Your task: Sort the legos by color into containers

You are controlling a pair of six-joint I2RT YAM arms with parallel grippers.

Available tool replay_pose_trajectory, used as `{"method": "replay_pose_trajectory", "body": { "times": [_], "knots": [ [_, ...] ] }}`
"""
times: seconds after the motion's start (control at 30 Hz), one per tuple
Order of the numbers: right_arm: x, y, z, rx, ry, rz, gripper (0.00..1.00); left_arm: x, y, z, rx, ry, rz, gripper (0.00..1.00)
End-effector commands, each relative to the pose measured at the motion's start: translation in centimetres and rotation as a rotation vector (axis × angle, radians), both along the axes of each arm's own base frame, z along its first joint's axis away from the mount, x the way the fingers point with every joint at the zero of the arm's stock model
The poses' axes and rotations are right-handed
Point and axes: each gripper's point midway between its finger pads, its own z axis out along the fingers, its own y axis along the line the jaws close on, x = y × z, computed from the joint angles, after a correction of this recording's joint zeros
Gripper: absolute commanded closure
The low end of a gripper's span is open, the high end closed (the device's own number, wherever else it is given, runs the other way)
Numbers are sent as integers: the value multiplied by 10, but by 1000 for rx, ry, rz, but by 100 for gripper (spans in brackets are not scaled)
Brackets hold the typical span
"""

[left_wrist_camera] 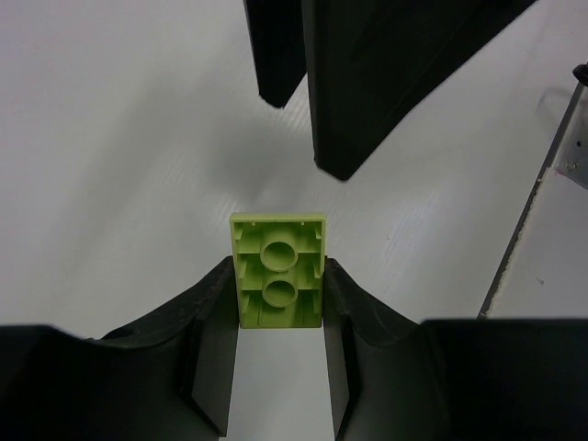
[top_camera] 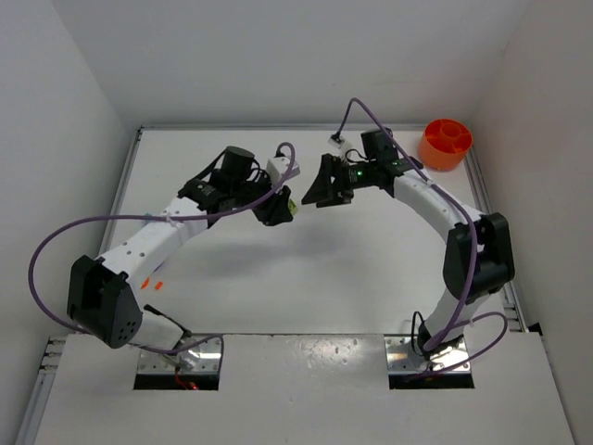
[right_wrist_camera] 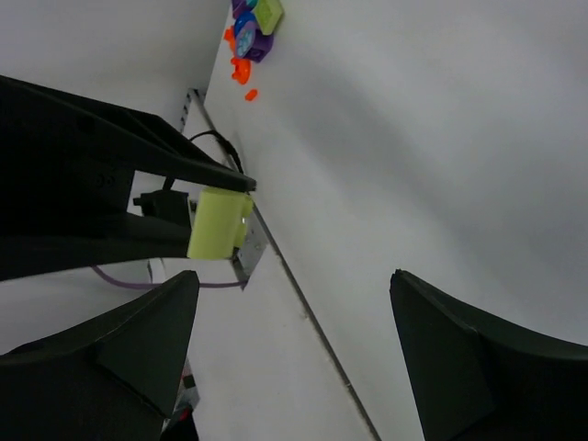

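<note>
A lime-green lego brick (left_wrist_camera: 279, 248) sits clamped between my left gripper's (left_wrist_camera: 279, 268) two fingers, hollow underside facing the camera. From above, that gripper (top_camera: 281, 209) hangs over the table's middle with the brick (top_camera: 291, 207) at its tip. My right gripper (top_camera: 313, 185) faces it from the right, a short gap away, jaws wide open and empty. In the right wrist view the brick (right_wrist_camera: 219, 223) shows upper left of the open right gripper (right_wrist_camera: 292, 276). The orange container (top_camera: 446, 144) stands at the far right corner.
A small heap of loose legos (right_wrist_camera: 250, 35), purple, blue, orange and green, lies far off in the right wrist view. Two tiny orange pieces (top_camera: 151, 284) lie beside the left arm's base link. White walls close in the table on three sides.
</note>
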Motion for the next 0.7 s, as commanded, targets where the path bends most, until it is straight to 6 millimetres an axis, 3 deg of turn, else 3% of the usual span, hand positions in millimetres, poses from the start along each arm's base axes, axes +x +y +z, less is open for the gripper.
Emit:
{"method": "replay_pose_trajectory", "body": {
  "times": [0.0,0.27,0.37,0.53,0.67],
  "knots": [
    [-4,21,21,78,-24,54,15,12,-10,25,-35,-70,26,74],
    [-17,56,17,110,30,148,15,6,-14,31,-40,-88,14,74],
    [-21,60,14,112,51,162,18,4,-13,31,-40,-88,14,74],
    [-21,67,8,121,96,161,31,4,-13,31,-40,-88,14,74],
    [-23,72,16,178,138,175,41,1,-13,30,-32,-98,9,74]
  ]
}}
